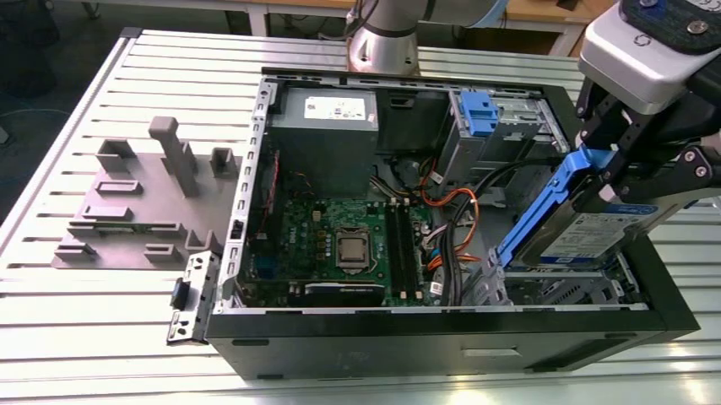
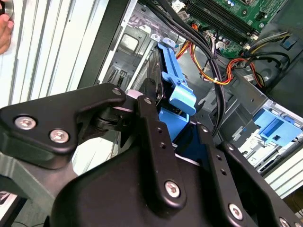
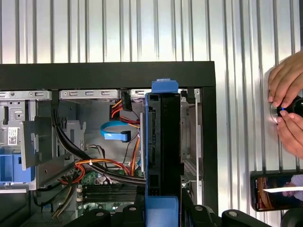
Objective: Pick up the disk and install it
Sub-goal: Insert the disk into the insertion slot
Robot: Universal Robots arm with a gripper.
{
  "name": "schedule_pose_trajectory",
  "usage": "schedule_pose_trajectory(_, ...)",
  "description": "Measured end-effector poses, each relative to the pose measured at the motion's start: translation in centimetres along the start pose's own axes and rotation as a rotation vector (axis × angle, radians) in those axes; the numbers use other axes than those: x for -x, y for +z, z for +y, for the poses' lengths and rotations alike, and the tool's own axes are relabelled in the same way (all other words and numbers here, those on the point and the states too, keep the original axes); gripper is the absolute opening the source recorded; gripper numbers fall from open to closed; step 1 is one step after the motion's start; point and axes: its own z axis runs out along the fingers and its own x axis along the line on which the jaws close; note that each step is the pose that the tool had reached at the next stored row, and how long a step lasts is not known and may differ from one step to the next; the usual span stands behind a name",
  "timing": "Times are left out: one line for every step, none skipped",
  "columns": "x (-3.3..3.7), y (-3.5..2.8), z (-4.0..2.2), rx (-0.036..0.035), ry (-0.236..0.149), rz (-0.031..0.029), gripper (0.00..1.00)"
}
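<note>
Task's thing: the disk [image 1: 603, 236], a silver drive with a white-and-blue label and blue side rails, is held off the surface [image 1: 101, 337], tilted, with one end low and the other raised.
Jaws: closed on the disk, one black finger [image 2: 151, 137] on each side of it, gripping near its raised end.
Disk relative to jaws: it hangs below and in front of them, so most of its length sticks out past the grip; the first wrist view looks along it edge-on [image 3: 163, 142].
Where over the surface: above the open computer case [image 1: 451, 329], at the case corner nearest the surface's front edge on the exterior view's right, just over the metal drive bay [image 1: 563, 283].
Work so far: the disk is picked up and not yet seated; its low end looks close to the bay's opening, though contact cannot be told.
Risk, snagging: orange and black cables [image 1: 451, 245] run just beside the bay, and the low end or a blue rail could likely catch one.
Risk, jamming: with the disk tilted, its rails may meet the bay's guides askew and bind on the metal edge.
Risk, slipping: the grip is far from the disk's middle, so a push against the bay could twist it in the jaws.
Bystander: a person's hands [image 3: 286, 99] rest on the surface outside the case, beside a phone [image 3: 277, 191], well apart from the disk.
</note>
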Motion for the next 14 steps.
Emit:
schedule_pose_trajectory(0.00,0.08,0.00,-0.0001,0.000,-0.0001,0.36)
schedule_pose_trajectory(0.00,0.16,0.00,-0.0001,0.000,0.0000,0.36)
schedule_pose_trajectory(0.00,0.24,0.00,-0.0001,0.000,0.0000,0.36)
schedule_pose_trajectory(0.00,0.32,0.00,0.0000,0.001,0.0000,0.36)
schedule_pose_trajectory(0.00,0.41,0.00,-0.0001,0.001,0.0000,0.36)
schedule_pose_trajectory(0.00,0.49,0.00,0.0000,0.001,0.0000,0.36)
schedule_pose_trajectory(0.00,0.57,0.00,0.0000,0.001,-0.0001,0.36)
schedule_pose_trajectory(0.00,0.65,0.00,0.0000,0.001,0.0000,0.36)
schedule_pose_trajectory(-0.01,0.72,0.00,-0.0001,0.001,0.0000,0.36)
schedule_pose_trajectory(-0.01,0.79,-0.01,-0.0001,0.001,-0.0001,0.36)
schedule_pose_trajectory(-0.01,0.84,0.00,0.0000,0.001,-0.0001,0.36)
schedule_pose_trajectory(-0.01,0.86,-0.01,0.0000,0.001,-0.0001,0.36)
schedule_pose_trajectory(-0.01,0.86,-0.01,0.0000,0.001,-0.0001,0.36)
schedule_pose_trajectory(-0.01,0.86,0.00,0.0000,0.001,-0.0002,0.36)
